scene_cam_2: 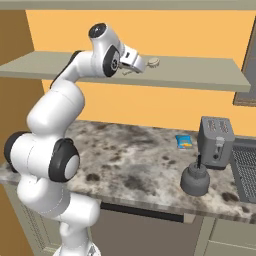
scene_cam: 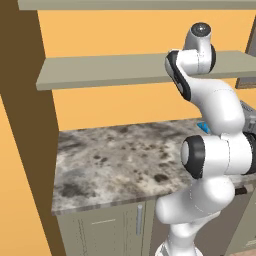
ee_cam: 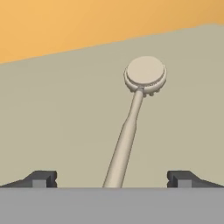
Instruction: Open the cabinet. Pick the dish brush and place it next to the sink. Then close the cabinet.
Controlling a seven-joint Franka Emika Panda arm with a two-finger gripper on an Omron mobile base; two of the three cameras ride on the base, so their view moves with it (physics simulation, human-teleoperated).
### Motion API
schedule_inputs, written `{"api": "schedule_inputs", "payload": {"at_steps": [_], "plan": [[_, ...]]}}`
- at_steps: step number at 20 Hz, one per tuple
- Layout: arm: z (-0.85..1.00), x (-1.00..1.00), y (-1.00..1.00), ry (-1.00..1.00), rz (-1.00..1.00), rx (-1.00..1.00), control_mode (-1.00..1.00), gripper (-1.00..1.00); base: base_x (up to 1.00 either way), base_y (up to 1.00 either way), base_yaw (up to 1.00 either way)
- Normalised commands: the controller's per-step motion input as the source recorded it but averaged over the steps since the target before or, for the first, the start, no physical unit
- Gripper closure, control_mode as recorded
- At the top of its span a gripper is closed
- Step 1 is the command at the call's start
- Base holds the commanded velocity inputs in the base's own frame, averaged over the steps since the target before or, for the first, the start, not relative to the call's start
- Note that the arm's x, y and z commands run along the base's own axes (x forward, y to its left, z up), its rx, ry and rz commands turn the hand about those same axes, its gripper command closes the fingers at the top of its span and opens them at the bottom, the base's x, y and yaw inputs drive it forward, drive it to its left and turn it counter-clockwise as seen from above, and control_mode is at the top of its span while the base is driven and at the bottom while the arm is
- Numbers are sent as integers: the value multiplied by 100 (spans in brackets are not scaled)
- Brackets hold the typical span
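The dish brush (ee_cam: 131, 122) lies flat on the olive cabinet shelf (ee_cam: 52, 113), its round cream head (ee_cam: 145, 74) far from the hand and its handle running back between my fingertips. My gripper (ee_cam: 111, 179) is open, one dark fingertip (ee_cam: 41, 178) on each side of the handle, not touching it. In the right base view the gripper (scene_cam_2: 140, 64) reaches onto the middle shelf (scene_cam_2: 200, 72), just left of the brush head (scene_cam_2: 153, 62). The sink (scene_cam_2: 246, 172) with its wire rack shows at the right edge of the counter.
On the speckled counter (scene_cam_2: 135, 160) stand a grey toaster (scene_cam_2: 216, 135), a blue-and-yellow snack packet and a round grey pot-like thing (scene_cam_2: 194, 180). A brown side panel (scene_cam: 25, 125) stands at the left. Another shelf (scene_cam: 125, 4) runs above, and base cabinet doors (scene_cam: 115, 230) sit below.
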Motion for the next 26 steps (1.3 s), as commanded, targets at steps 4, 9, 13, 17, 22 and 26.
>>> {"api": "schedule_inputs", "payload": {"at_steps": [4, 9, 13, 17, 22, 26], "plan": [[-11, 5, 0, -1, 0, 0, -100, -100, 0, 0, 0], [-24, 2, 0, -2, 0, 0, -100, -100, 0, 0, 0], [-26, 5, 0, -6, 0, 0, -100, -100, 0, 0, 0], [-23, 10, 0, -5, 0, 0, -100, -100, 0, 0, 0], [-3, 2, 0, 0, 0, 0, -100, -100, 0, 0, 0], [0, 0, 0, 0, 0, 0, -100, 100, 0, 0, 0]]}}
